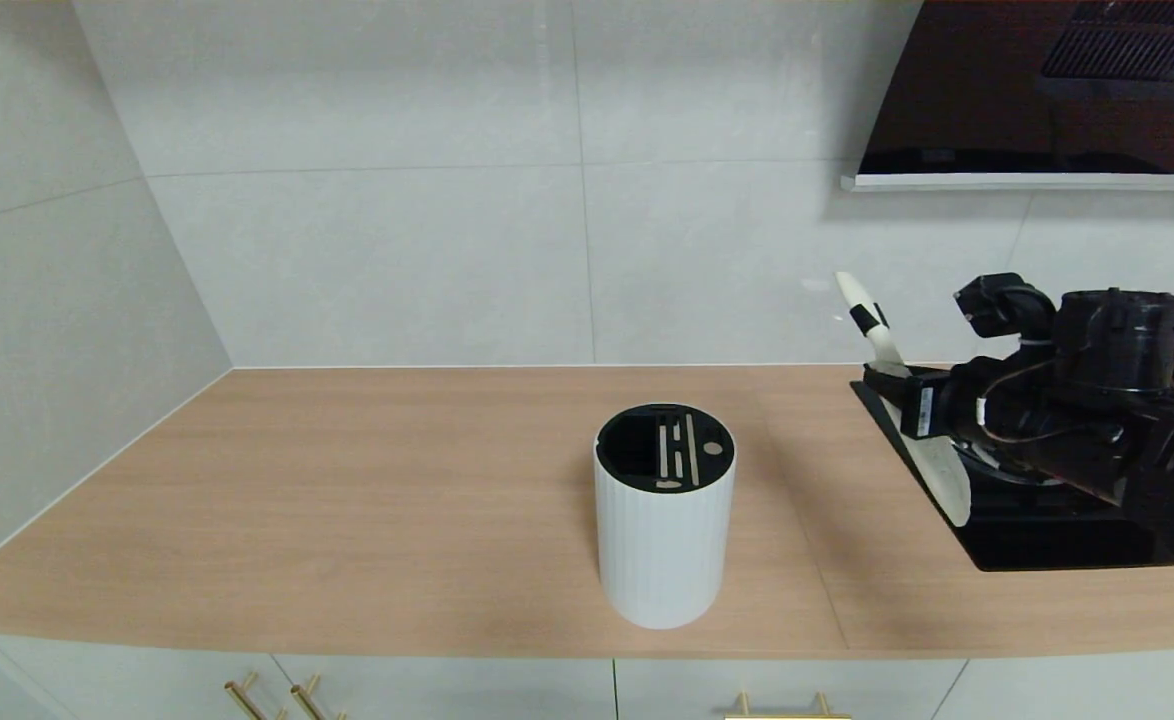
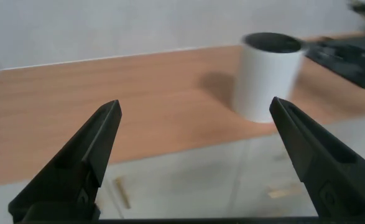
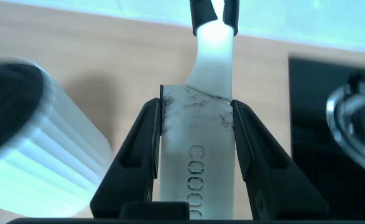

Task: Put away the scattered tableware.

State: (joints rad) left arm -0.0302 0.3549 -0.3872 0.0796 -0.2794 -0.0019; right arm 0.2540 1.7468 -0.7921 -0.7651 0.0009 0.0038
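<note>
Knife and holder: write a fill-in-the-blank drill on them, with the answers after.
1. The right claw is shut on the white ____.
2. The left claw is ____, with nothing in it.
3. The holder stands upright on the wooden ____.
Answers: knife; open; counter.

wooden countertop (image 1: pixel 347 500), grey tiled walls (image 1: pixel 397 250), dark range hood (image 1: pixel 1047 90)
</note>
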